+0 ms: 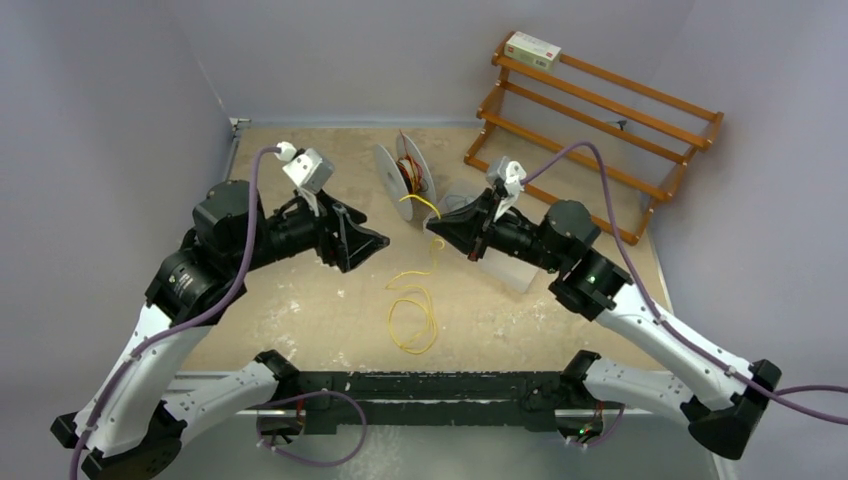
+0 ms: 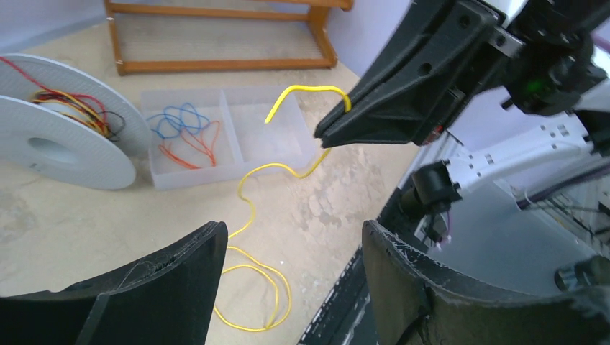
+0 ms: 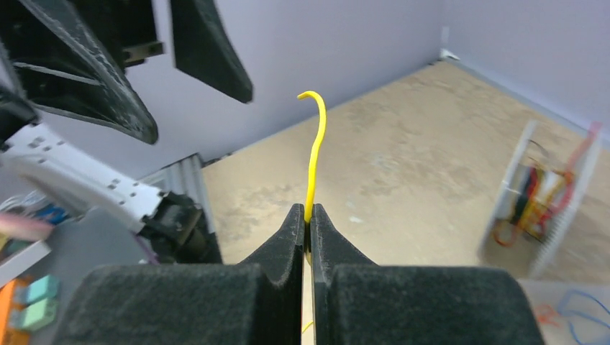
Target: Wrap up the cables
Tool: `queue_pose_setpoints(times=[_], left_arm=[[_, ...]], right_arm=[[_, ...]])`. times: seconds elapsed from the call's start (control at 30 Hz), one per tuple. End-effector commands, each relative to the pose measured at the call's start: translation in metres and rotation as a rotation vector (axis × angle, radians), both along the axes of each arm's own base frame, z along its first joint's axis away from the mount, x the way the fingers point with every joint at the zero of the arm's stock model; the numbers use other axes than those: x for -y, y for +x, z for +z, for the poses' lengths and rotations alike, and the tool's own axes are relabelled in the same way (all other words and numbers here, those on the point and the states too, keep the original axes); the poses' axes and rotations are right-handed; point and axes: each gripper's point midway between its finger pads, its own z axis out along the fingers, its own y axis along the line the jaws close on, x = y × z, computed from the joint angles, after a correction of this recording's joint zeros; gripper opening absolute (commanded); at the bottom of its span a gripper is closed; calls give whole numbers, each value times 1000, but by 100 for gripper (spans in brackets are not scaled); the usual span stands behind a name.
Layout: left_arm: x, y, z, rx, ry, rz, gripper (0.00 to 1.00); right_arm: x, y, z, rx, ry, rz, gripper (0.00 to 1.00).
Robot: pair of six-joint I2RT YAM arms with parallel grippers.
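Cable (image 1: pixel 412 322): one end is pinched in the right jaws, which are closed flat on it above mid-counter. A short hooked tip sticks out past them. The rest drops to the counter and lies in a loose double loop near the middle of the near edge.

Left jaws: part open, holding nothing, raised and facing the right jaws, with the hanging run of cable between the two.

Spool (image 1: pixel 405 172) stands on edge toward the middle of the far edge, with some red and yellow turns on it. Clear tray (image 2: pixel 284 133) sits right of centre under the right arm, with thin blue and red wires inside.

Risks as I read them:
- Grip is close to the cable's end, and a wire this thin could slide out if the slack tugs.
- Loops on the counter overlap, so pulling upward may draw them into a kink or knot.
- Both jaws are near each other, so a handover could knock them together.
- The dragging slack might catch the tray wall, or hook those small wires out.
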Motion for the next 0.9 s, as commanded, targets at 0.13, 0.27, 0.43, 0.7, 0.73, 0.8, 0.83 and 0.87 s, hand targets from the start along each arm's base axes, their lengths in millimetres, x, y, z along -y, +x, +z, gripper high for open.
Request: queue_pose_setpoints(times=[0.13, 0.27, 0.43, 0.7, 0.73, 0.8, 0.83, 0.87], left_arm=[[-7, 55, -4, 3, -54, 260, 68], [-2, 83, -27, -49, -39, 353, 68], [3, 117, -50, -85, -37, 465, 68], [4, 174, -88, -160, -18, 697, 71], [2, 181, -93, -169, -11, 739, 71], [-3, 195, -104, -180, 9, 815, 71], [-3, 201, -109, -183, 19, 842, 71], [-3, 206, -115, -193, 32, 861, 71]], right_arm=[[76, 31, 26, 19, -14, -432, 0], [104, 32, 26, 12, -21, -543, 0], [123, 25, 17, -1, -55, -589, 0], [134, 14, 11, -19, -27, -589, 0], [134, 13, 10, -22, -25, -589, 0], [137, 11, 11, -22, -14, -590, 0], [137, 10, 10, -21, -13, -588, 0], [138, 9, 9, -22, -11, -588, 0]])
